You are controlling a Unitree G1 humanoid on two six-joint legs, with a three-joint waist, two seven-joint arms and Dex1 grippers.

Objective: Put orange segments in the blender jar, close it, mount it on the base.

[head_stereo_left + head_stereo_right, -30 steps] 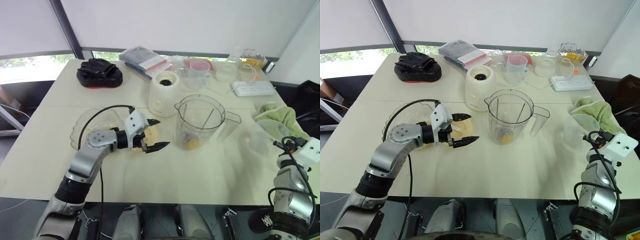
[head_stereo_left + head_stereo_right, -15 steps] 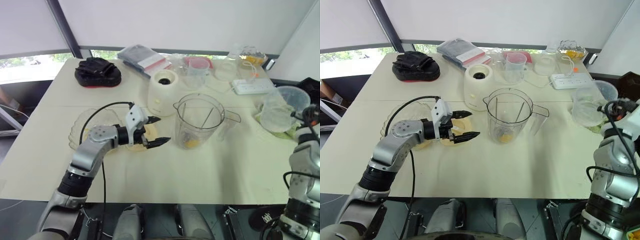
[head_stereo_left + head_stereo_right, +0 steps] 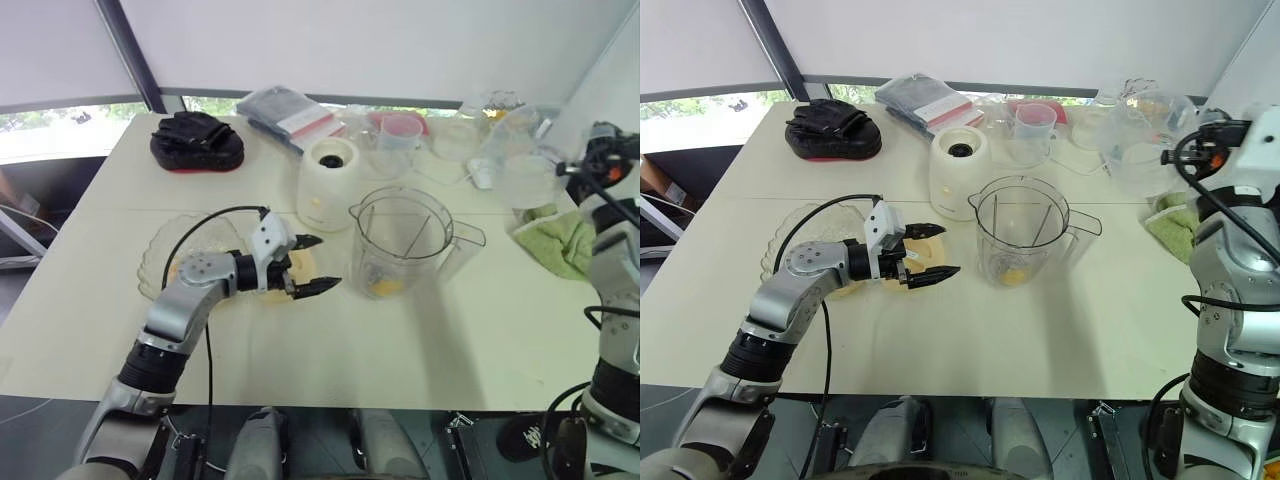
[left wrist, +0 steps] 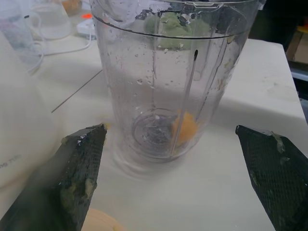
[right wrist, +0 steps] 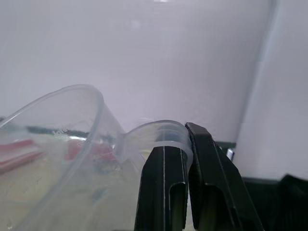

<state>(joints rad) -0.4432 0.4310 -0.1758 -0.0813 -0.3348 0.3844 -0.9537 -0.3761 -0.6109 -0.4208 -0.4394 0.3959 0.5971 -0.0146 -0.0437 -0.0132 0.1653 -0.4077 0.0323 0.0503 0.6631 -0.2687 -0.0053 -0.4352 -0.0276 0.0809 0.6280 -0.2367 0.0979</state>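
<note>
The blender jar [image 3: 400, 240] stands upright and uncovered at the table's middle, with an orange segment [image 4: 185, 129] beside the blade hub at its bottom. Behind it to the left stands the cream base [image 3: 328, 185]. My left gripper [image 3: 325, 262] hangs open just left of the jar, pointing at it, over a flat pale-yellow lid [image 3: 297, 268]. My right gripper [image 5: 186, 139] is raised at the far right, shut on the rim tab of a clear plastic cup [image 3: 520, 160] held in the air.
A scalloped glass dish [image 3: 180, 250] lies left of the lid. At the back are a black pouch [image 3: 197, 143], a packet [image 3: 290, 115] and a pink-rimmed cup [image 3: 395, 135]. A green cloth [image 3: 555, 240] lies at the right edge.
My right arm has lifted the clear cup from low beside the table's right edge up and toward the back. The left gripper has stayed where it was.
</note>
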